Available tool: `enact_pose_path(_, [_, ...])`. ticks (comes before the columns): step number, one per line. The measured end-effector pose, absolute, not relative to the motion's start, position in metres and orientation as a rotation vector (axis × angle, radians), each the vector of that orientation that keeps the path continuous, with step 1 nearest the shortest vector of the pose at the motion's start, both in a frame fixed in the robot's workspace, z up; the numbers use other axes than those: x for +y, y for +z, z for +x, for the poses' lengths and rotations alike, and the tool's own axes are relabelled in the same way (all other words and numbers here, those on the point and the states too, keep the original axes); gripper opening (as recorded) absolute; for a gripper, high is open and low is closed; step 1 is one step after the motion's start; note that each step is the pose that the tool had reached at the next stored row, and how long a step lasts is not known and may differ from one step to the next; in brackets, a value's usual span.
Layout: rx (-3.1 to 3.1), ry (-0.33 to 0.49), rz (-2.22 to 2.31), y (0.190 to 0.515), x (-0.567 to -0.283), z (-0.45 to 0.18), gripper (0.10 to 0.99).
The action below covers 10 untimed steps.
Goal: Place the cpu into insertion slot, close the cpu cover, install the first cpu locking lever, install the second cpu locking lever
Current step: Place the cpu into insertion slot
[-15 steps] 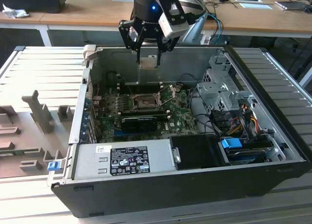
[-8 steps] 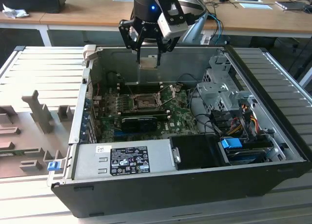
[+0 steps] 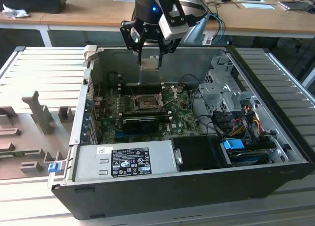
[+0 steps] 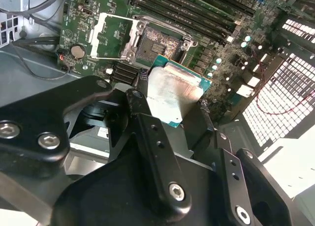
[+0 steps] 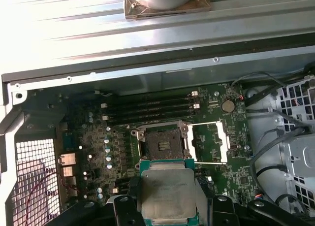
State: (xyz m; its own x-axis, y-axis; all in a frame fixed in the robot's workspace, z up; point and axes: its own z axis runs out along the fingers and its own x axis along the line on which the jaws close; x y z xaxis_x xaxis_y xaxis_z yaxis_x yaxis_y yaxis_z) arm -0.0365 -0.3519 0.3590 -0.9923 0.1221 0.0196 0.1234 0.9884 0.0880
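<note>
My gripper [image 3: 149,59] hangs above the open computer case near its back wall, shut on the cpu [image 3: 149,63], a flat silvery square held by two opposite edges. In both wrist views the cpu [image 4: 172,90] [image 5: 167,191] sits between the black fingers, raised over the green board. The insertion slot [image 5: 162,145] [image 4: 157,44] [image 3: 146,105] lies bare below, a dark square socket with a metal rim. The cpu cover [image 5: 209,142] [image 4: 110,36] is swung open and lies beside the socket on its hinge side.
Long black memory slots [image 5: 147,108] run behind the socket, and a black expansion card [image 3: 140,122] lies in front of it. A power supply [image 3: 125,162] fills the case front. A drive cage [image 3: 224,88] and cables [image 3: 241,122] sit at the exterior view's right.
</note>
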Motion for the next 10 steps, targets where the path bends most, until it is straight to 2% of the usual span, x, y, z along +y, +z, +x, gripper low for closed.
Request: enact_pose_path(10, [-3.112,-0.137,-0.321,0.3584,-0.3519,-0.0365,0.529])
